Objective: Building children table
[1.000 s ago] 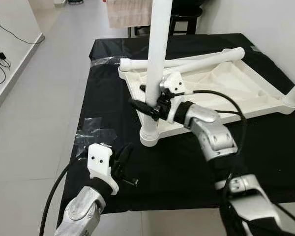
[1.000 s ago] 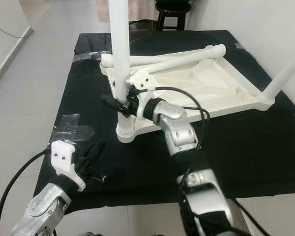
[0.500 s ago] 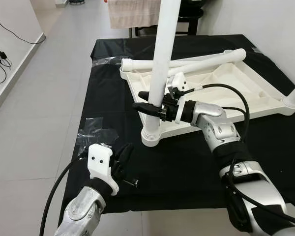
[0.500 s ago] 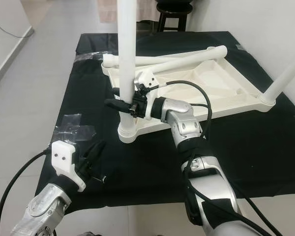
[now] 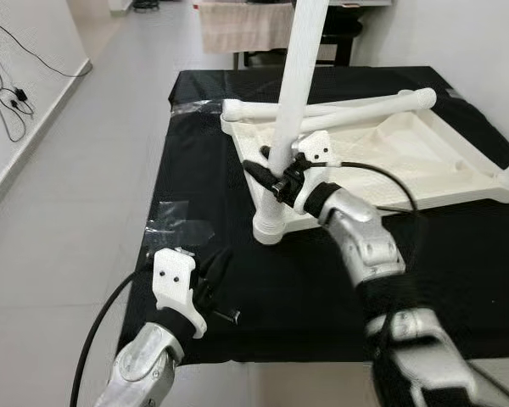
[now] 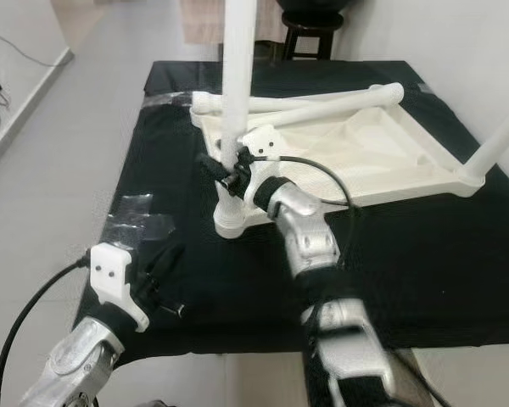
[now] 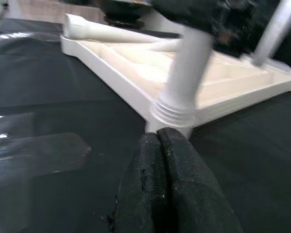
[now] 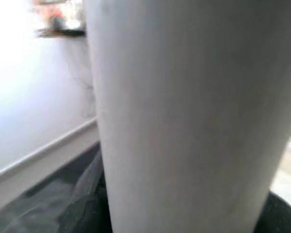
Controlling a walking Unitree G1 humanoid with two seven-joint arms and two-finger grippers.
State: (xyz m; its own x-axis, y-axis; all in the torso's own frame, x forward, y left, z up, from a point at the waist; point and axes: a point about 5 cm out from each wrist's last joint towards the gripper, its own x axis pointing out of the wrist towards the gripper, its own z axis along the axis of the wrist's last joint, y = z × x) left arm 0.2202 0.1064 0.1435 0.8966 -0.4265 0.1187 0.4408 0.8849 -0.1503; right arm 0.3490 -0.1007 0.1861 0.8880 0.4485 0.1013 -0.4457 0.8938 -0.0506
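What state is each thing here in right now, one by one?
Tabletop: upside down on the black cloth.
Upright leg: standing in the near corner socket, slightly tilted.
Loose legs: lying across the tabletop.
Right claw: gripping the upright leg.
Left claw: shut, empty, low over the cloth.

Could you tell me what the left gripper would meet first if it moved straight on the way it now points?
Probably the screwed-in table leg at its corner socket of the upturned white tabletop; the left gripper aims there, depth uncertain.
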